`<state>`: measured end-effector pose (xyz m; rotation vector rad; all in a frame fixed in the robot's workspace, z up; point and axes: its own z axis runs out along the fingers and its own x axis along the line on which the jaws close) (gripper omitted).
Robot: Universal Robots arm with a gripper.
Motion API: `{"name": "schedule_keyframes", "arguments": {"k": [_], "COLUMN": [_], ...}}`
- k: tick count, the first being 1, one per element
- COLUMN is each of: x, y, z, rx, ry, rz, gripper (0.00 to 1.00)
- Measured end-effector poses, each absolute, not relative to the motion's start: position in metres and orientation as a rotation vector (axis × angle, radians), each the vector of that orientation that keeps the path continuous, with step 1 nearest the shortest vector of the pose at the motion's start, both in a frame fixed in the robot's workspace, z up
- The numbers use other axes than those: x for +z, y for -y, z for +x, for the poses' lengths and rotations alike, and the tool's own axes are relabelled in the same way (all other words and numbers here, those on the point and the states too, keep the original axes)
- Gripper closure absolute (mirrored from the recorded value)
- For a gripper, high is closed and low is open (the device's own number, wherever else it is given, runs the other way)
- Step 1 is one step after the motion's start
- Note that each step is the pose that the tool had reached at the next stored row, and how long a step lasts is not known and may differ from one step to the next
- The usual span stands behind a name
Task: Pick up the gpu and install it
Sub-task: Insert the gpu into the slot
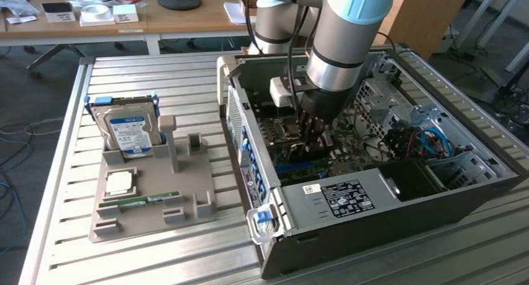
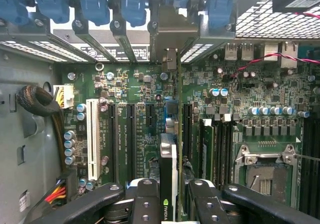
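My gripper [image 2: 172, 204] is shut on the gpu [image 2: 169, 164], which I see edge-on between the two black fingers [image 2: 146, 199], its black cooler face bearing a green logo. The card stands on edge over the green motherboard [image 2: 135, 84], in line with the black expansion slots, and its silver bracket end [image 2: 170, 39] reaches the rear slot openings of the case. Whether it sits fully in a slot I cannot tell. In the exterior view the arm reaches down into the open computer case [image 1: 372, 198], with the gripper [image 1: 316, 129] low over the board.
A white slot [image 2: 93, 139], memory sticks [image 2: 210, 144] and the processor socket [image 2: 265, 174] flank the card. Blue latches [image 2: 95, 6] line the rear. Outside the case, a grey holder [image 1: 148, 204] carries a hard drive [image 1: 128, 130], a RAM stick [image 1: 140, 201] and a chip [image 1: 120, 183].
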<state>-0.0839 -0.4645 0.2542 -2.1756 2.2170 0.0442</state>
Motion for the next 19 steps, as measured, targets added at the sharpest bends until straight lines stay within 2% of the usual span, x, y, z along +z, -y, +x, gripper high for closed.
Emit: {"name": "schedule_keyframes", "arguments": {"k": [19], "x": [0.253], "y": [0.4645], "z": [-0.0839], "rx": [0.044], "ry": [-2.217], "rz": [-2.176], "gripper": [0.73]}}
